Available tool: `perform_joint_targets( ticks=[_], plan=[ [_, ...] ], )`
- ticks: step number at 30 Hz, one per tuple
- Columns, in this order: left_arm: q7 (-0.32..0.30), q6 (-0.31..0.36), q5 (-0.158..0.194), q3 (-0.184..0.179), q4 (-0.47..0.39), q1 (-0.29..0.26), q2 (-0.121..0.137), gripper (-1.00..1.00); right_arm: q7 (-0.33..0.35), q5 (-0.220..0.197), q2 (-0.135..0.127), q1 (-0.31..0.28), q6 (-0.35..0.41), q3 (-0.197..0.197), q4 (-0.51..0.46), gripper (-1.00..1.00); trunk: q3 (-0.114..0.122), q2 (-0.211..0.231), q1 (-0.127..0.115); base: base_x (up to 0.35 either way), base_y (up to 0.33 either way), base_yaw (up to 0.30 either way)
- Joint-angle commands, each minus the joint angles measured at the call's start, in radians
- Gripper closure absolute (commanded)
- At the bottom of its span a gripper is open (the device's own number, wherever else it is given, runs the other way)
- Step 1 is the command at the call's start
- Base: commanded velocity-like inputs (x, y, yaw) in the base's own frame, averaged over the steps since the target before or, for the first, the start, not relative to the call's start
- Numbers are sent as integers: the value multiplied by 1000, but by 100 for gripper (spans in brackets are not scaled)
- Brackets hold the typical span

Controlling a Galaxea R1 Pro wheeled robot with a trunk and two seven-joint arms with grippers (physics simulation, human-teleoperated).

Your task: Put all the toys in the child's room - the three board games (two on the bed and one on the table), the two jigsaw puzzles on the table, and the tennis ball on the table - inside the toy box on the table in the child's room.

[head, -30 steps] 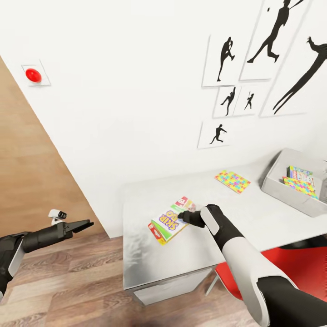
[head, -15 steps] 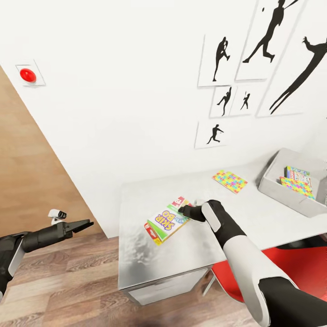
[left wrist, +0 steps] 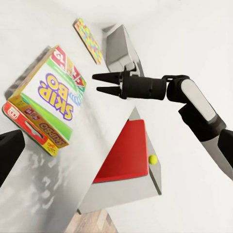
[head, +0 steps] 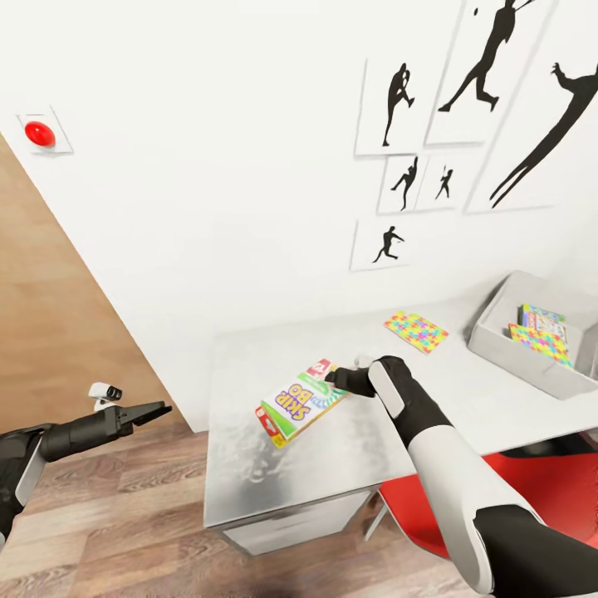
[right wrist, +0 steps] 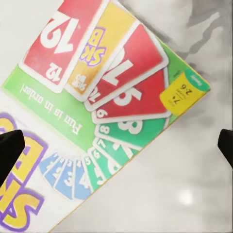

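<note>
- We see the right claw [head: 334, 379] low over the table [head: 249, 465], its two dark fingers spread apart and gripping nothing; in the left wrist view that claw [left wrist: 99, 83] shows the gap plainly.
- The Skip-Bo board game [head: 301, 401] lies flat on the table directly at the claw's tips. From the right wrist view the box [right wrist: 97, 97] fills the space between the two fingertips, its printed cards and lettering facing up.
- We cannot tell whether the fingertips touch the box lid or hang just above it.
- Farther along the table, a jigsaw puzzle [head: 416, 330] lies flat on its own, well apart from the claw.
- Beyond it the toy box [head: 498, 345] sits near the table's far end, with a second jigsaw puzzle [head: 541, 343] and a printed game box [head: 544, 318] inside.
- A tennis ball [left wrist: 153, 159] rests beside a red chair seat [left wrist: 126, 155] below the table edge.
- The left claw [head: 149, 411] hangs off to the side over the wood floor [head: 124, 515], fingers spread wide and empty.
- Against half a second ago, our view has swung, so the table and wall pictures [head: 399, 100] sit shifted in frame; the right claw keeps its place at the box's end, and the left arm holds the same pose.
</note>
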Motion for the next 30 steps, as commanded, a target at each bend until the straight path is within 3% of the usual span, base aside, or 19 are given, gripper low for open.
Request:
perform_joint_targets(
  ticks=[1,22,30],
  plan=[
    [-4,11,-1,0,0,-1,0,-100,-10,-8,0,-1,2,4,-1,-100,-3,-2,1,0,-146,72],
    [-4,11,-1,-1,0,-1,-1,-100,-10,0,0,-1,1,8,-1,-100,-33,-2,1,31,-5,97],
    [-4,11,-1,-1,0,-1,-1,-100,-9,0,-2,0,0,9,-1,-100,-37,-2,1,23,-168,36]
  ],
)
